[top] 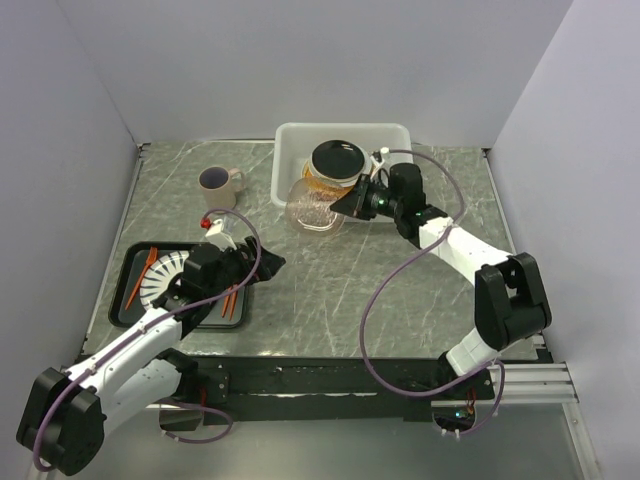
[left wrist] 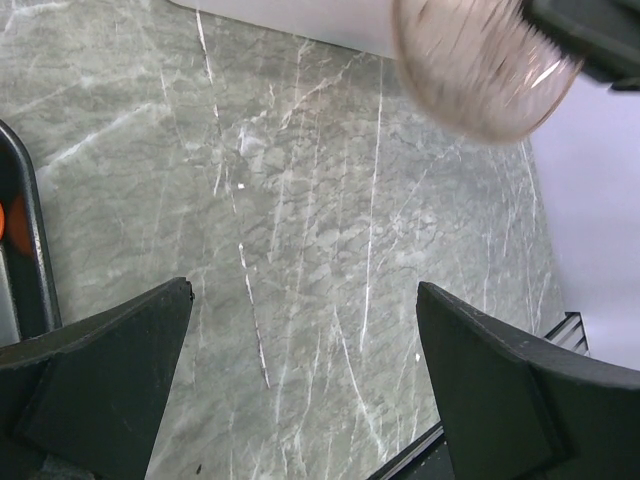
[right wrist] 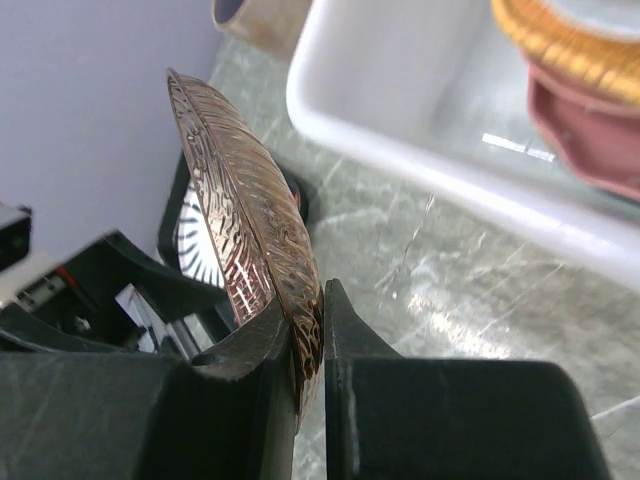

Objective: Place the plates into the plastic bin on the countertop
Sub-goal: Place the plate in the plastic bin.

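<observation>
A see-through pink glass plate with little lines all over it is up in the air. In the top view it sits just above the middle of the frame, over the lower left corner of the plastic bin. I cannot tell if it touches the rim. The right jaws are pinching the plate by its right edge, one on each side of the glass. In the right wrist view the plate stands up on its edge and leans to the left.

Inside the bin there is a dark round plate on top of a plate with an orange-gold rim. The bin stands at the top middle of the counter.

A mug stands to the left of the bin, well apart from it.

At the lower left a black tray holds a white plate with dark stripes and some orange sticks. The left arm reaches over this tray. The left jaws are spread wide over bare counter with nothing between them.
</observation>
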Action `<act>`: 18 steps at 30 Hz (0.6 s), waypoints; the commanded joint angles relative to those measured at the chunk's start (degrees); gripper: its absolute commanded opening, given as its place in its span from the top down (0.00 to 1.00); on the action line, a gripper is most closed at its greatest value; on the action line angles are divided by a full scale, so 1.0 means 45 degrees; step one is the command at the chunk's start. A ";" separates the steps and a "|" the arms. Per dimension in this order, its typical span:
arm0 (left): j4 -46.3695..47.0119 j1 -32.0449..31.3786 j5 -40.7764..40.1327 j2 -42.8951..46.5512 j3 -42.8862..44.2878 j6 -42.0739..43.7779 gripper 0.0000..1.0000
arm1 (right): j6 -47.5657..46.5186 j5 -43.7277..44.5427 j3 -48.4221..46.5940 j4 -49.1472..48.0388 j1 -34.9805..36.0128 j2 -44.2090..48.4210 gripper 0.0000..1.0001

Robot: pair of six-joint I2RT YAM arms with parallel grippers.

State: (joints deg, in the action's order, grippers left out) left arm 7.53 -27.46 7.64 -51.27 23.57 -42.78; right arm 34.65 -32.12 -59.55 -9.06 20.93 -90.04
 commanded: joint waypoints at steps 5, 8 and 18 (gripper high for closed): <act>-0.0032 0.0029 0.0100 0.0006 0.0152 0.0230 0.01 | 0.0033 -0.0049 -0.1552 -0.0076 -0.0957 0.0264 1.00; -0.0149 0.0029 0.0060 0.0084 0.0230 0.0269 0.01 | 0.0189 -0.0206 -0.1883 -0.0174 -0.1309 0.0049 1.00; -0.0364 0.0029 0.0041 0.0201 0.0328 0.0289 0.01 | 0.0131 -0.0323 -0.3172 0.0314 -0.1935 -0.0616 1.00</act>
State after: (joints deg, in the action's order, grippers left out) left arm 5.39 -27.46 7.66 -51.22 23.57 -42.65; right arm 35.09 -32.64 -70.32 -7.25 13.17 -92.31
